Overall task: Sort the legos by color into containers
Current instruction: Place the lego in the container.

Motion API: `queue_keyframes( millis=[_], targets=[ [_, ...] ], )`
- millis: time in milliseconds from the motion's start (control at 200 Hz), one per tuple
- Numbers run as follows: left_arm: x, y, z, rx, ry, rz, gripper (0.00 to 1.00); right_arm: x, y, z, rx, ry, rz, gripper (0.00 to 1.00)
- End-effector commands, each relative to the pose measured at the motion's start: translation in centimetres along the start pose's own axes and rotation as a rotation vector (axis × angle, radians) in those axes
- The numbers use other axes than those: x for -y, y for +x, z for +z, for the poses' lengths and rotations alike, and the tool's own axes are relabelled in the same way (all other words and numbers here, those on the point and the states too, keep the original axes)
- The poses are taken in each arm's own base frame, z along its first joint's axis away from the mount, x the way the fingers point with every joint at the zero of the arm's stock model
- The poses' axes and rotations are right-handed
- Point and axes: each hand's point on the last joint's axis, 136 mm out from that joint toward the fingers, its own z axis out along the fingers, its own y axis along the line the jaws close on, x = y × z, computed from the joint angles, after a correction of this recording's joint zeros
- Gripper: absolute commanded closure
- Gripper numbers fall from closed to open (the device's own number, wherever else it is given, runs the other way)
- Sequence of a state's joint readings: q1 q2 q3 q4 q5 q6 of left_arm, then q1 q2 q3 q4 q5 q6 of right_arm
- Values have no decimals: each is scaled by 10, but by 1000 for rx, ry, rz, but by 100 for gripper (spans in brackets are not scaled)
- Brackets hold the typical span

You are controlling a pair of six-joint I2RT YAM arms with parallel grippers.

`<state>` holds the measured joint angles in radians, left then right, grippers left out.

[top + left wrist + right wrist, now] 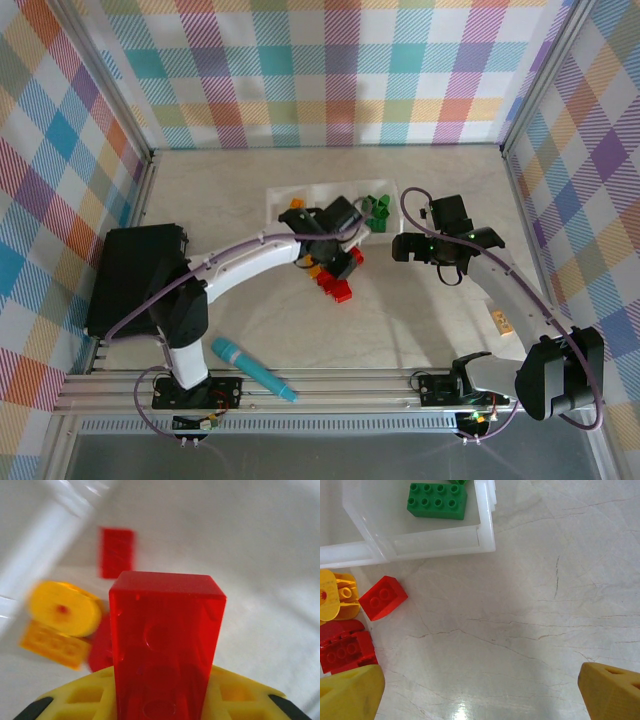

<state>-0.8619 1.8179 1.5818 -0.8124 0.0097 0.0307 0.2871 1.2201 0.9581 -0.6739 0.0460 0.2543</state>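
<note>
I am clamping a red brick (165,650) in my left gripper (340,258). The glossy, translucent block is standing upright between my yellow fingers (80,697), its smooth end is facing the wrist camera, and round stud shapes are showing faintly through its side. I am holding it just in front of the tray (285,192), over the loose pile on the table (420,330). Below it, all blurred, another red piece (116,552) is lying flat, and a rounded yellow-orange piece (65,607) is resting against an orange brick (52,642).

My right gripper (480,692) is hovering with its fingers spread wide and only bare table between them, near the tray's right corner. In its view a green brick (437,501) with two rows of four studs is lying in the end compartment, inside the clear, whitish-rimmed wall. Just outside that wall a red sloped brick (382,597) with two studs is lying beside yellow pieces (335,600) and a cluster of red bricks (345,650).

From above, green legos (378,210) are sitting in the right-end compartment, and an orange lego (294,206) is showing toward the tray's left end. Any marking on the studs is too small for me to read.
</note>
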Motion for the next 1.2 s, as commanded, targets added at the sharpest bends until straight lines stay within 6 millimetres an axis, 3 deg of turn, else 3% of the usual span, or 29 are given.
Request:
queue_keyframes(
  millis=[0, 250, 395, 615, 1005, 1195],
  targets=[
    [-38, -23, 4, 18, -156, -91, 75, 3, -2, -4, 22, 10, 22, 1],
    [-85, -63, 25, 32, -296, -250, 71, 3, 1, -1, 9, 7, 26, 1],
    [-118, -70, 37, 35, -324, -417, 72, 6, 1, -1, 20, 23, 27, 1],
    [-151, -73, 51, 58, -345, -587, 72, 7, 1, -1, 25, 27, 32, 1],
    [-138, -90, 81, 80, -220, -643, 75, 8, 2, 0, 23, 30, 32, 1],
    [-139, -87, 87, 74, -228, -663, 69, 8, 2, 0, 20, 27, 31, 1]
  ],
)
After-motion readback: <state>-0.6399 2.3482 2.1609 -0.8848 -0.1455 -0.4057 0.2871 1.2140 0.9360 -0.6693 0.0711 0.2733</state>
